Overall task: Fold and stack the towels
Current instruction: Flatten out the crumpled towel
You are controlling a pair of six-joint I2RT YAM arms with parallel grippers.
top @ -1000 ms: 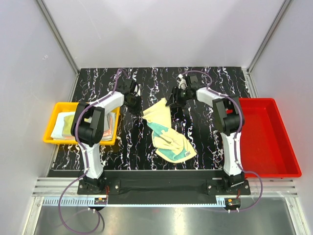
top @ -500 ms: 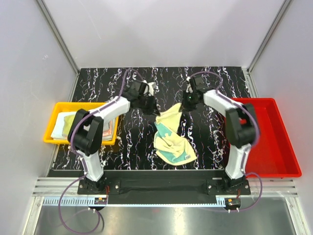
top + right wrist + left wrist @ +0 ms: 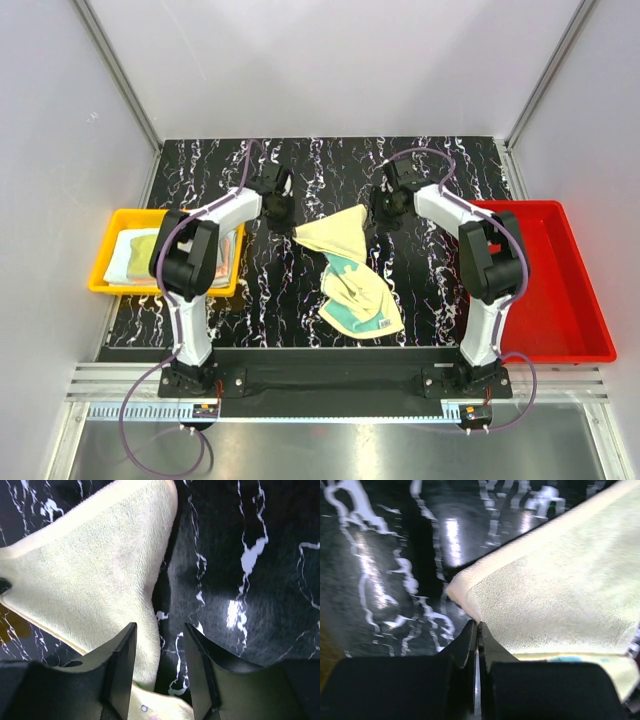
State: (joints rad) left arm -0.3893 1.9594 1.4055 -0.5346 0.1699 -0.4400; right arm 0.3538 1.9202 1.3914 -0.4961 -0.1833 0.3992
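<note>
A pale yellow towel (image 3: 352,285) with a teal print lies crumpled on the black marbled table, its far part spread into a flat triangle. My left gripper (image 3: 283,217) is at the towel's far left corner. In the left wrist view its jaws (image 3: 479,626) are shut on the hem of the towel (image 3: 555,585). My right gripper (image 3: 383,212) is at the towel's far right corner. In the right wrist view it (image 3: 160,630) is open, with the edge of the towel (image 3: 95,575) lying under its left finger.
A yellow tray (image 3: 103,283) at the left holds folded towels (image 3: 135,252). A red tray (image 3: 560,300) stands at the right. White walls enclose the table's back and sides.
My left gripper has moved back to the left, drawing the towel's far left corner out with it. The right gripper has stayed near the far right corner.
</note>
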